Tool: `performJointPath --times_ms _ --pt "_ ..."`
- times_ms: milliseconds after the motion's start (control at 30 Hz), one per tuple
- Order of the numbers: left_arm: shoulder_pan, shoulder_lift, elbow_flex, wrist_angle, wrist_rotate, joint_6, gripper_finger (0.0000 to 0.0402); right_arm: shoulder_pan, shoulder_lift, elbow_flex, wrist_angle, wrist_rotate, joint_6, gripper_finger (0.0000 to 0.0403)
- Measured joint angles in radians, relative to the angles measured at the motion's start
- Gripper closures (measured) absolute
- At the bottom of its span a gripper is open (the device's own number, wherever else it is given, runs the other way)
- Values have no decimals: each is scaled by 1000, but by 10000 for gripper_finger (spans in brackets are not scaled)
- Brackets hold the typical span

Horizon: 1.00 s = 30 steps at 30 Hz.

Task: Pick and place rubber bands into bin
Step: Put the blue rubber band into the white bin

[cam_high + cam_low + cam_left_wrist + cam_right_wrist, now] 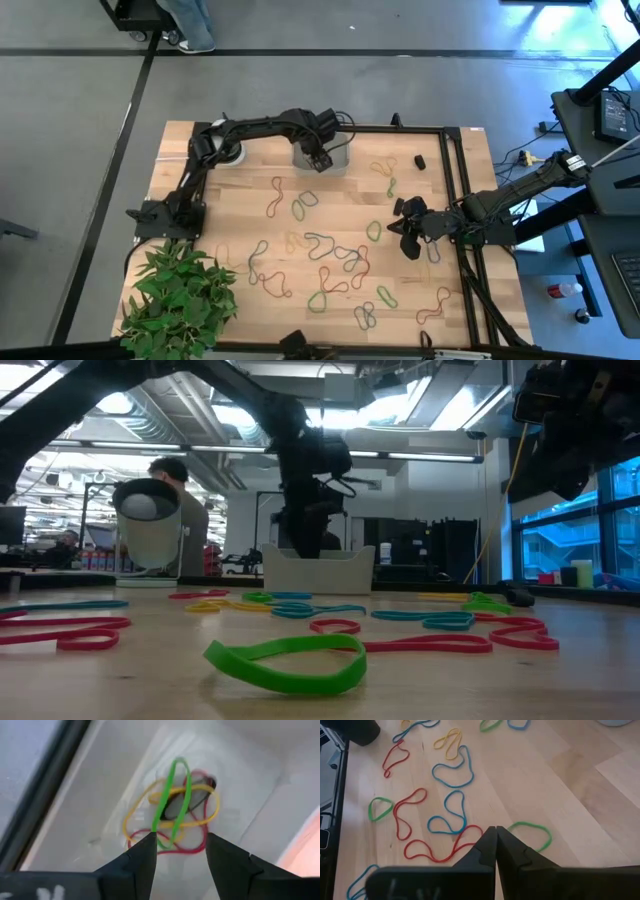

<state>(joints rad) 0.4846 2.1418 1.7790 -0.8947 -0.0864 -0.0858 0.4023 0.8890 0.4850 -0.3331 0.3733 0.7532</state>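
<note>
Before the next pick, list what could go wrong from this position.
1. The green band lies draped right by one finger of the open left gripper over the bin; it may snag and lift back out as the arm rises.
2. The loose bands on the table overlap, so a pick may drag several.
3. The shut right gripper hovers well above them and may scatter some if it comes down shut.

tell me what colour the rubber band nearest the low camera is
Green: the rubber band lies in the foreground on the table, clearest in the low view.
</note>
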Motion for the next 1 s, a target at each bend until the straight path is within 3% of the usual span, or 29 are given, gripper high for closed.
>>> performJointPath --times_ms 300,500,600,767,1000 --pt "-84 -165 0 -3 -9 -67 288 0 0 0 0 0 -2 395" --pt "-178 -290 -32 -24 -27 -20 363 0 0 0 0 0 -2 395" --pt "-213 -361 -137 -13 -10 -23 394 0 0 0 1 0 -2 395" --pt "-272 -519 -424 157 60 -116 400 0 0 0 4 0 -3 395" --pt "-387 -772 -806 478 -15 -228 400 0 0 13 -36 -7 71 399"
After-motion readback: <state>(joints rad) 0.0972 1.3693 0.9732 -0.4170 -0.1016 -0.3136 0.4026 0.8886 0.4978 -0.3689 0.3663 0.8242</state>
